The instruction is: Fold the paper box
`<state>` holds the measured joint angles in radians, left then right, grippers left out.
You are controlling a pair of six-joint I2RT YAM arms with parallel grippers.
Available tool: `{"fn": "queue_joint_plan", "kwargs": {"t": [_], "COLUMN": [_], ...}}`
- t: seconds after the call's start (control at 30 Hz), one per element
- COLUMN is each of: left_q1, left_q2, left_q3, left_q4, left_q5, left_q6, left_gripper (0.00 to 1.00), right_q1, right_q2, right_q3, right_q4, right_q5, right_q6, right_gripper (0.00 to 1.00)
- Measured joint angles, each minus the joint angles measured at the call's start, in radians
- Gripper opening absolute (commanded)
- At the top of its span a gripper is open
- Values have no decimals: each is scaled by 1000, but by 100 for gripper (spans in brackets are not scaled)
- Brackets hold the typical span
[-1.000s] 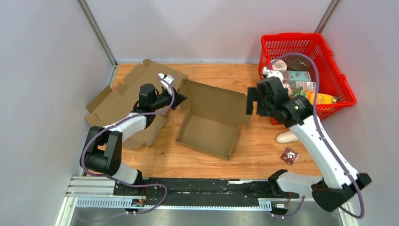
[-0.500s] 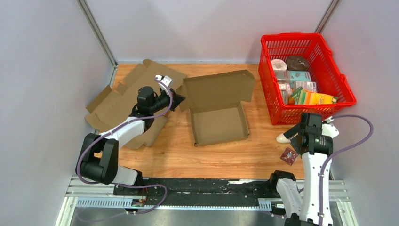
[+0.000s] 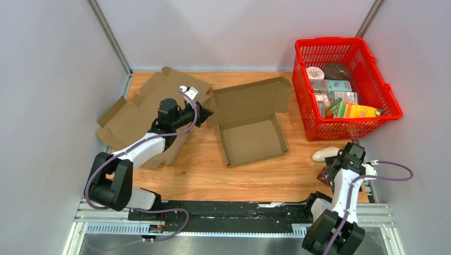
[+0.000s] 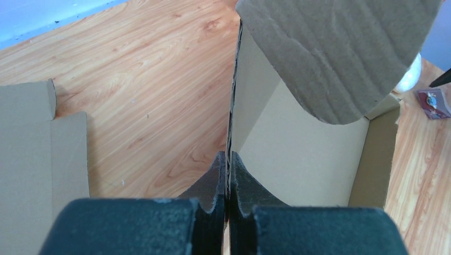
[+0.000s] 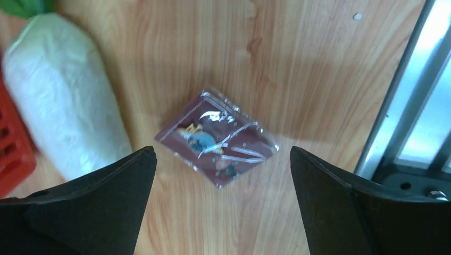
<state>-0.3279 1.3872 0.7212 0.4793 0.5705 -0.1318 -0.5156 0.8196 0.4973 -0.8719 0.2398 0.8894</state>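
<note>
The brown cardboard box [image 3: 252, 139] lies in mid table as an open tray with its lid flap [image 3: 247, 101] standing up at the back. My left gripper [image 3: 205, 113] is shut on the left end of the box's lid flap; in the left wrist view the fingers [image 4: 215, 183] pinch that thin cardboard flap [image 4: 232, 106], with the tray floor [image 4: 298, 154] to the right. My right gripper [image 3: 340, 170] is open and empty, low at the table's right front, hanging over a small maroon sachet [image 5: 217, 137].
Flat unfolded cardboard sheets [image 3: 139, 109] lie at the left behind my left arm. A red basket [image 3: 343, 87] of groceries stands at the back right. A white bag-like item [image 3: 325, 154] lies beside the sachet [image 3: 325, 175]. A metal rail [image 5: 409, 106] borders the table's front.
My right arm has moved away from the box lid and swung back down to the right front corner. The box has turned and shifted right, with my left gripper still on it.
</note>
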Motion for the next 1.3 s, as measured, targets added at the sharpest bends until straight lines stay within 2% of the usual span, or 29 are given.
{"fn": "queue_joint_plan", "kwargs": {"t": [0.13, 0.37, 0.43, 0.6, 0.63, 0.77, 0.93, 1.1, 1.17, 1.27, 1.3], "left_q1": [-4, -4, -4, -4, -4, -5, -5, -4, -4, -4, -4], "left_q2": [-28, -71, -90, -140, -148, -159, -153, -143, -143, -143, -143], "left_q3": [0, 0, 0, -1, -1, -3, -3, -3, -6, -6, -6], "left_q4": [-26, -85, -103, -114, -114, -113, -115, -116, -116, -116, -116], "left_q5": [0, -2, -6, -28, -31, -35, -36, -35, -35, -35, -35], "left_q6": [6, 27, 32, 38, 40, 46, 51, 51, 52, 52, 52], "left_gripper": [0, 0, 0, 0, 0, 0, 0, 0, 0, 0, 0], "right_q1": [-49, 15, 74, 317, 359, 489, 730, 967, 1027, 990, 939], "right_q2": [84, 208, 260, 338, 343, 364, 365, 423, 416, 319, 246], "right_q3": [-57, -21, 7, 48, 53, 67, 68, 132, 175, 187, 179], "right_q4": [127, 174, 163, 109, 99, 71, 40, -5, -43, -82, -93], "right_q5": [-25, -6, 20, 53, 51, 59, 73, 80, 106, 183, 204], "right_q6": [4, -8, -9, 45, 67, 150, 268, 330, 342, 346, 346], "right_gripper": [100, 98, 99, 97, 93, 88, 81, 91, 91, 77, 67]}}
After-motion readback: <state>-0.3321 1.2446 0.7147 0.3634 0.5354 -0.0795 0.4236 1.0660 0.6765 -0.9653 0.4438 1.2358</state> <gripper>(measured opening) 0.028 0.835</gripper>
